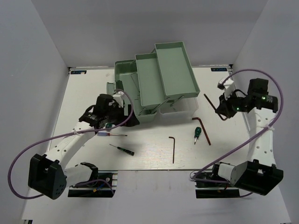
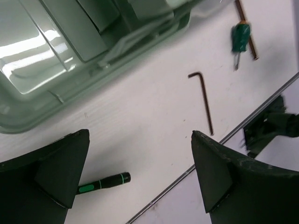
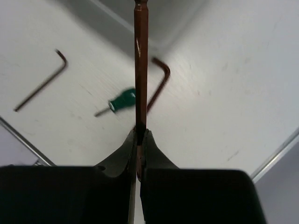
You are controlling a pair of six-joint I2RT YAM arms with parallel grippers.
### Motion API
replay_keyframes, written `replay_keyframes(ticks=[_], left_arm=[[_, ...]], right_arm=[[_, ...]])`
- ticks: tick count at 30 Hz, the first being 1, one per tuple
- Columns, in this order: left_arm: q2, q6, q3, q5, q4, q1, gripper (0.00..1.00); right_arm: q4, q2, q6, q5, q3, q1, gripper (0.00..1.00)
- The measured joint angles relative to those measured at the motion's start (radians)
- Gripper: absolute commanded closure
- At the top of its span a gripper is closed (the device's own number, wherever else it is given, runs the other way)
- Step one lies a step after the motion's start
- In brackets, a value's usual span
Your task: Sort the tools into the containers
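Note:
My right gripper (image 3: pixel 140 135) is shut on a reddish-brown hex key (image 3: pixel 141 56), whose long arm sticks straight out past the fingertips. From above, that gripper (image 1: pixel 220 111) holds the key (image 1: pixel 211 103) over the table, right of the pale green toolbox (image 1: pixel 159 79). On the table lie a green screwdriver (image 1: pixel 197 134), a long hex key (image 1: pixel 202 131), a shorter hex key (image 1: pixel 173 149), a dark screwdriver (image 1: pixel 122 149) and a purple-handled one (image 1: pixel 110 134). My left gripper (image 2: pixel 140 168) is open above the dark screwdriver (image 2: pixel 105 182), holding nothing.
The toolbox's fold-out trays (image 1: pixel 175 67) stand open toward the back right. Its translucent lid (image 2: pixel 28 51) lies close ahead of the left gripper. The table's near edge (image 2: pixel 187 172) runs by the arm bases. White walls enclose the table on three sides.

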Motion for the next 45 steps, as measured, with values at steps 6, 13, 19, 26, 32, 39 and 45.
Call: replay_keyframes(ticks=[6,13,19,26,32,39,45], left_arm=[[0.011,0.032,0.002,-0.13,-0.064,-0.155,0.0],[0.012,-0.008,0.0,-0.248,-0.063,-0.275,0.0],[-0.071,-0.101,-0.099,-0.353,-0.054,-0.304,0.0],[-0.277,-0.227,-0.215,-0.387,-0.01,-0.303,0.0],[-0.193,-0.252,-0.225,-0.377,0.006,-0.304,0.13],[0.027,-0.175,-0.069,-0.327,0.031,-0.315,0.48],[0.234,-0.135,0.074,-0.29,0.085,-0.367,0.33]], right_arm=[[-0.19,0.121,-0.068,-0.254,0.439,0.132,1.0],[-0.082,0.274,0.255,-0.338,0.595,0.507,1.0],[0.142,0.643,0.639,-0.241,0.883,0.757,1.0],[0.364,0.916,0.909,-0.058,0.982,0.913,1.0],[0.494,1.003,1.027,0.064,0.982,0.968,1.0],[0.537,1.049,1.062,0.19,0.982,0.967,0.58],[0.498,1.035,0.972,0.176,0.982,0.954,0.54]])
